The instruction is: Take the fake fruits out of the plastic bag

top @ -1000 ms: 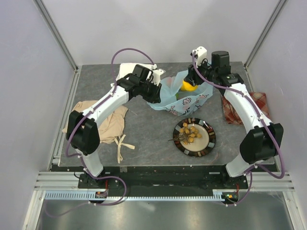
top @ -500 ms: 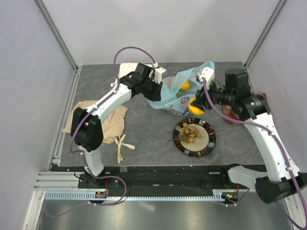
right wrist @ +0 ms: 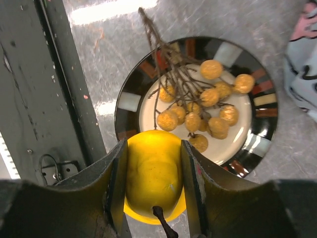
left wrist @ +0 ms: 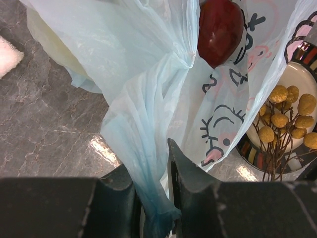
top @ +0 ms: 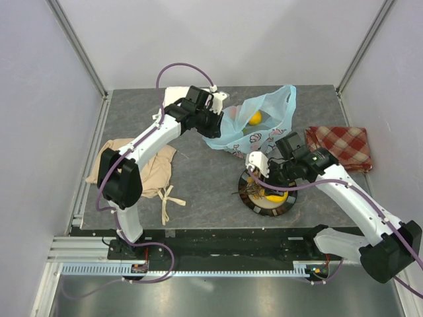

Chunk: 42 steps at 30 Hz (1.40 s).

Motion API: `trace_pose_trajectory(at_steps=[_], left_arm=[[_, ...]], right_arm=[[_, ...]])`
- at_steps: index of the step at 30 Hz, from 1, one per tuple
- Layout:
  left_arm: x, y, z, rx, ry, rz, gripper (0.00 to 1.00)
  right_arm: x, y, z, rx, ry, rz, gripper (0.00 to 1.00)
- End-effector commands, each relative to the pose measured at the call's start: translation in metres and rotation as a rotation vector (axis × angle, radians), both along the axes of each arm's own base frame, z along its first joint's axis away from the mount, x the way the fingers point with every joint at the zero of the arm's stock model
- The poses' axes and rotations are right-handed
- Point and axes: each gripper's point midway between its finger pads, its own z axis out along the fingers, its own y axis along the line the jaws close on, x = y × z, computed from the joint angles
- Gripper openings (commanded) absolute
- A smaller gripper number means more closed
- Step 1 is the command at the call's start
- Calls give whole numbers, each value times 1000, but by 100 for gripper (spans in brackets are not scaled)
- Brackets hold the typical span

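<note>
Pear [right wrist: 153,173] sits clamped between the right gripper's [right wrist: 154,153] closed fingers above the plate [right wrist: 130,101]; lower it beside the berry cluster [right wrist: 210,111] before releasing, while the left gripper [left wrist: 151,193] pinches the plastic bag's [left wrist: 138,74] edge

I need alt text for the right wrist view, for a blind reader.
The right pincer grips a yellow fake fruit with a dark stem, over the edge of a plate holding a tan berry cluster. A corner of the plastic bag shows at the right.
</note>
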Motion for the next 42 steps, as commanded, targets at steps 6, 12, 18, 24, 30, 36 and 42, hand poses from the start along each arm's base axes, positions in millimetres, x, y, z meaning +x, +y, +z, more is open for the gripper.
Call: trace_pose_trajectory(at_steps=[6,12,18,24,30,36,42], left_arm=[[7,7,26,10,-97,-12,26],[7,8,26,17,-107,-12,26],[5,9,24,18,-103,-15,26],[6,8,25,12,-103,-14,26],[9,4,27,0,-102,-14,26],[8,2,26,-10,-93,-18,26],[6,0,26,-20,-87,-26,26]], right_arm=[[-7,6,-44,-100,-1,105,0],[1,12,-65,-151,-53,86,0],[10,19,-76,-184,-92,88,2],[-5,19,-88,-206,-44,127,5],[-11,17,-99,-234,-40,148,14],[-7,26,-93,-206,-38,118,46],[-12,60,-42,-63,39,138,64]])
